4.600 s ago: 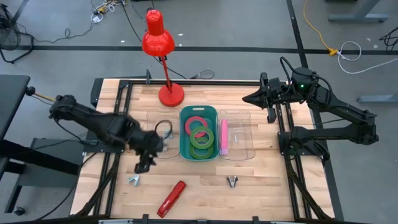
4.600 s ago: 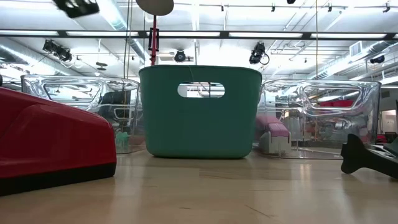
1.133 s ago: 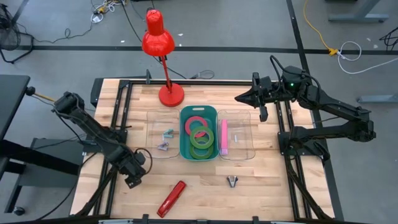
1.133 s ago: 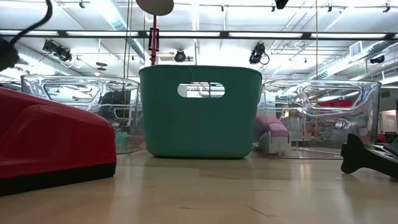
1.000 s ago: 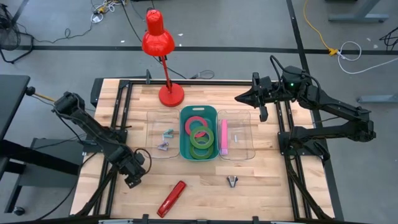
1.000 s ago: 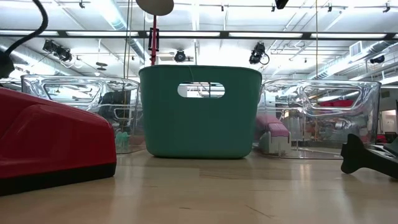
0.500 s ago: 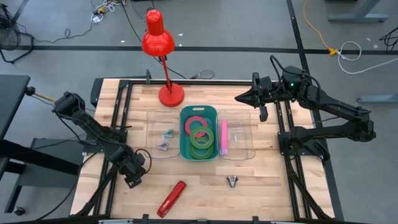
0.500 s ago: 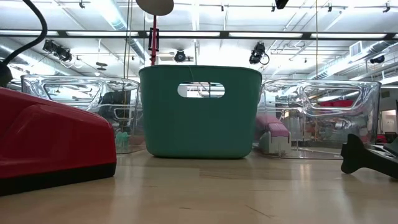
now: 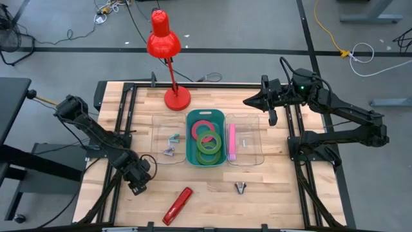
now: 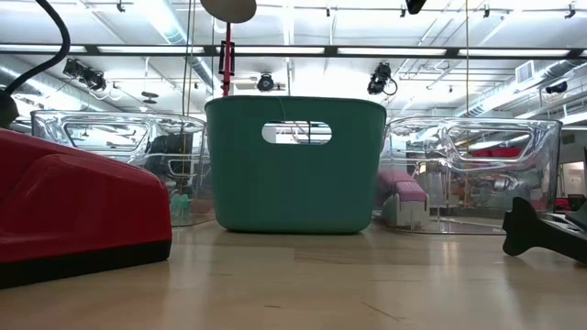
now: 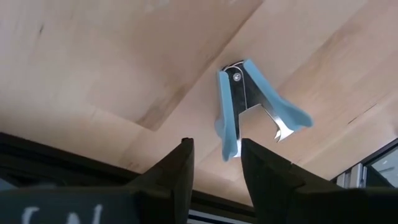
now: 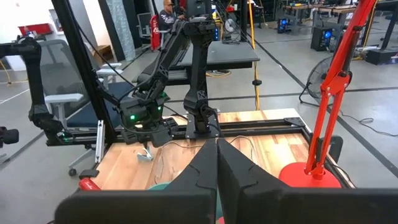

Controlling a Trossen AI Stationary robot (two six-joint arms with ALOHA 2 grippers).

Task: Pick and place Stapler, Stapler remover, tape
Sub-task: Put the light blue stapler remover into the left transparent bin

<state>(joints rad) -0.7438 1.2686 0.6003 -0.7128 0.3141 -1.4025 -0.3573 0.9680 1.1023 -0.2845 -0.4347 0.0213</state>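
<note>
A light-blue staple remover point(image 11: 249, 106) lies flat on the wooden table near its front left, and also shows in the right wrist view point(image 12: 145, 155). My left gripper point(image 11: 214, 149) is open and points down just above it, with one leg of the remover's jaw end showing between the fingertips; in the high view the gripper point(image 9: 136, 185) hides it. A red stapler point(image 9: 178, 205) lies at the near edge. A black staple remover point(image 9: 241, 187) lies right of centre. My right gripper point(image 9: 248, 101) is shut and empty, high over the far right.
A teal bin point(image 9: 189, 138) with tape rolls stands mid-table. Left of it is a clear tub point(image 9: 158, 138) holding two staple removers, right of it a clear tub point(image 9: 252, 148) holding a pink stapler. A red desk lamp point(image 9: 176, 98) stands at the far side.
My left gripper has moved sideways and well down toward the blue staple remover and then stayed still, its fingers open. Nothing on the table has moved.
</note>
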